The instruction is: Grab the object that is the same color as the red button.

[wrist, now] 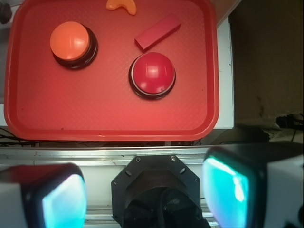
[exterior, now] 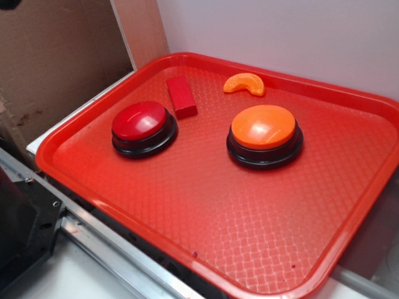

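Wrist view: the gripper (wrist: 145,190) hung high above the near edge of the red tray (wrist: 209,95), its fingers (wrist: 228,190) spread wide apart and holding nothing. The red block (wrist: 157,32) lay well ahead of the fingers, just beyond the red button (wrist: 153,74), its long axis slanted across the line between them. The orange button (wrist: 71,42) and orange segment (wrist: 121,5) lay ahead, to the other side.
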Motion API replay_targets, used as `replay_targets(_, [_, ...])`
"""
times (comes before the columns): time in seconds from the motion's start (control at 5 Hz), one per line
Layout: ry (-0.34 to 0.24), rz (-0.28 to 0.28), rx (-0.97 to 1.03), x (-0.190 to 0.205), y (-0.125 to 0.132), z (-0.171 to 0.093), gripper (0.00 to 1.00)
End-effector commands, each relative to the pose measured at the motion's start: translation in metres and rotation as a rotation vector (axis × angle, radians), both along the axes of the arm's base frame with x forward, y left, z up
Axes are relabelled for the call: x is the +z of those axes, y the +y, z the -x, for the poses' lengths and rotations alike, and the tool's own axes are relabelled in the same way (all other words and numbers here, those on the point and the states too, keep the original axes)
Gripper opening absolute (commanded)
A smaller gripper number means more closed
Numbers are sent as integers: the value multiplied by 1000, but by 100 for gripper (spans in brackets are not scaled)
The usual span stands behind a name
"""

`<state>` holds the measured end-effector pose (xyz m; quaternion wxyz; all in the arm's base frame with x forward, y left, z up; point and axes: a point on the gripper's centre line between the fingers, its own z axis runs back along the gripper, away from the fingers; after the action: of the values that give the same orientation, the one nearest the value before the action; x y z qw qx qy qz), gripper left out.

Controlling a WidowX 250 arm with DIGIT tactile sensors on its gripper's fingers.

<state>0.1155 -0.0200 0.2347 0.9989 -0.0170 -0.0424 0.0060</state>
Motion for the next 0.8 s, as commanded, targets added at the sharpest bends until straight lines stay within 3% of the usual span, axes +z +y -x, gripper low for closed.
replay_targets(0.0, [0,0,0,0,0,0,100])
replay_targets(0.6, [-38,-30,219,-34,17,-43,100])
